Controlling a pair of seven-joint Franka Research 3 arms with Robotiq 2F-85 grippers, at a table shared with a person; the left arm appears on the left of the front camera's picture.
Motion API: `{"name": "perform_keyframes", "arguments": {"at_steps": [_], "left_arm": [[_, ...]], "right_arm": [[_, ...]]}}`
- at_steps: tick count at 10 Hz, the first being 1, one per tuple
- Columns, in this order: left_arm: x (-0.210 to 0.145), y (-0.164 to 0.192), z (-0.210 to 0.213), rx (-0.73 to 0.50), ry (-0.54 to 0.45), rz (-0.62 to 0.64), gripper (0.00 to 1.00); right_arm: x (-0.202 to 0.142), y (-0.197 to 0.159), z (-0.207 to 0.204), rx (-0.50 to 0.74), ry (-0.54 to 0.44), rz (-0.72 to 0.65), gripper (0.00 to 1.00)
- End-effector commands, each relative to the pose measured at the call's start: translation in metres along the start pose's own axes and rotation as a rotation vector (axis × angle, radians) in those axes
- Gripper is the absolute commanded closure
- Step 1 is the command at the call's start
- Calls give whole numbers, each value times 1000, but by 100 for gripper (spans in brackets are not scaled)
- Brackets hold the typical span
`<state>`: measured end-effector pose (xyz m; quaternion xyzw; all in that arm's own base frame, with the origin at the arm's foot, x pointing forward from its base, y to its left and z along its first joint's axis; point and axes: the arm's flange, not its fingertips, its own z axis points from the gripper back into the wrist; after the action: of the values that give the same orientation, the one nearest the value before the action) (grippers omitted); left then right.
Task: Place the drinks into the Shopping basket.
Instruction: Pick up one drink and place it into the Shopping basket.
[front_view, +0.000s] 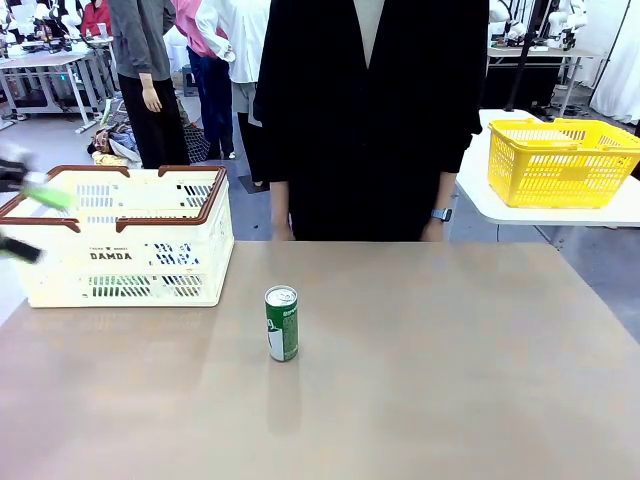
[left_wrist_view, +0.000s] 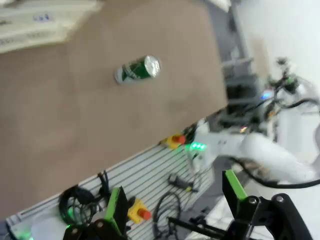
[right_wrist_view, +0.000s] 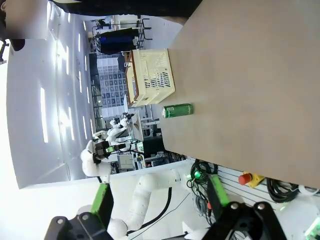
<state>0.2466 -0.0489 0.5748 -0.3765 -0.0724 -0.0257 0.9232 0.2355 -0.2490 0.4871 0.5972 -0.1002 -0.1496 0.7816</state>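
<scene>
The desk (front_view: 450, 400) carries the cream Shopping basket (front_view: 125, 250), printed "DAMDA", at its far left. 1 green can (front_view: 282, 323) stands upright mid-desk, outside it. Left gripper (left_wrist_view: 175, 210) and right gripper (right_wrist_view: 160, 205) have fingers spread, empty. Next seems to be reaching for the can.

Left tool (left_wrist_view: 175, 205) and right tool (right_wrist_view: 160, 200) both hang with fingers spread, holding nothing.
</scene>
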Motion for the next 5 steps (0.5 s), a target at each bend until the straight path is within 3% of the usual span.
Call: {"name": "perform_keyframes", "arguments": {"at_steps": [1, 5], "left_arm": [[47, -79, -64, 231, 296, -189, 0], [88, -151, -207, 591, 338, -244, 0]], "right_arm": [[-3, 4, 3, -4, 11, -20, 0], [-3, 4, 3, -4, 11, -20, 0]]}}
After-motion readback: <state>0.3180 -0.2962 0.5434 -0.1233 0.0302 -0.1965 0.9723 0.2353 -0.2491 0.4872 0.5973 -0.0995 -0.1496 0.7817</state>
